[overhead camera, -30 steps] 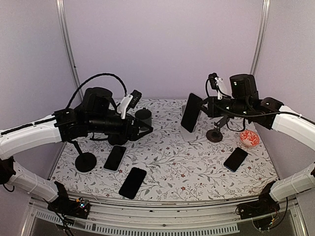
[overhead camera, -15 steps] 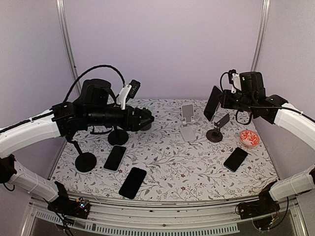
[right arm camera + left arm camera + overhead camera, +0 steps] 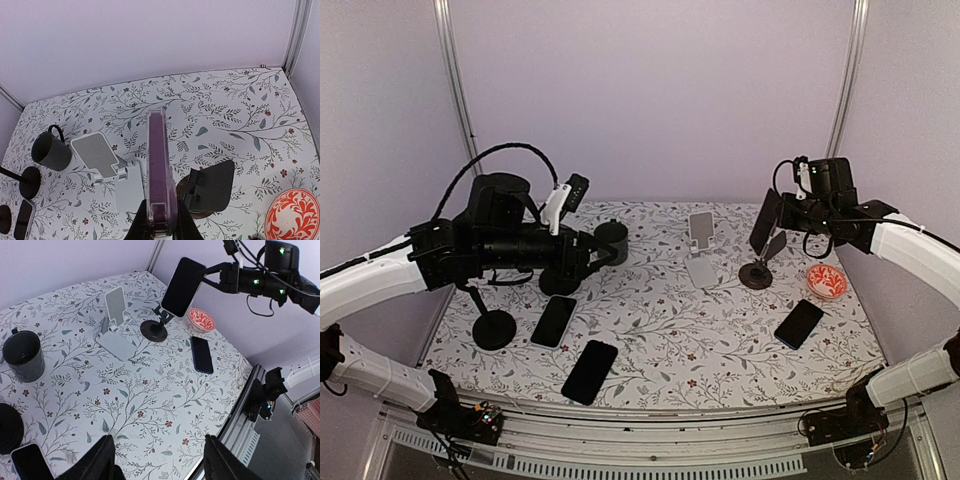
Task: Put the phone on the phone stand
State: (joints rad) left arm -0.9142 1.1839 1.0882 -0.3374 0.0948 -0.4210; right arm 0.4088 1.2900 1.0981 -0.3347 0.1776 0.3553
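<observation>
My right gripper (image 3: 775, 213) is shut on a phone (image 3: 763, 221) in a purple case and holds it upright in the air just above and left of the black phone stand (image 3: 761, 263). In the right wrist view the phone (image 3: 160, 165) is edge-on between my fingers (image 3: 185, 226), with the black stand (image 3: 212, 188) just right of it and a white stand (image 3: 99, 159) to its left. The white stand (image 3: 700, 245) is empty. My left gripper (image 3: 608, 252) is open and empty, hovering over the table's left middle; its fingers (image 3: 100, 460) frame bare cloth.
Two dark phones (image 3: 554, 320) (image 3: 590, 371) lie front left and a blue one (image 3: 799, 323) front right. A grey cup (image 3: 612, 236) stands at the back. A red patterned bowl (image 3: 827, 282) is at the right. Two round black stand bases (image 3: 494, 328) (image 3: 558, 281) are at the left.
My right gripper has carried the phone from in front of the white stand rightward to above the black stand. My left arm has drawn back to the left.
</observation>
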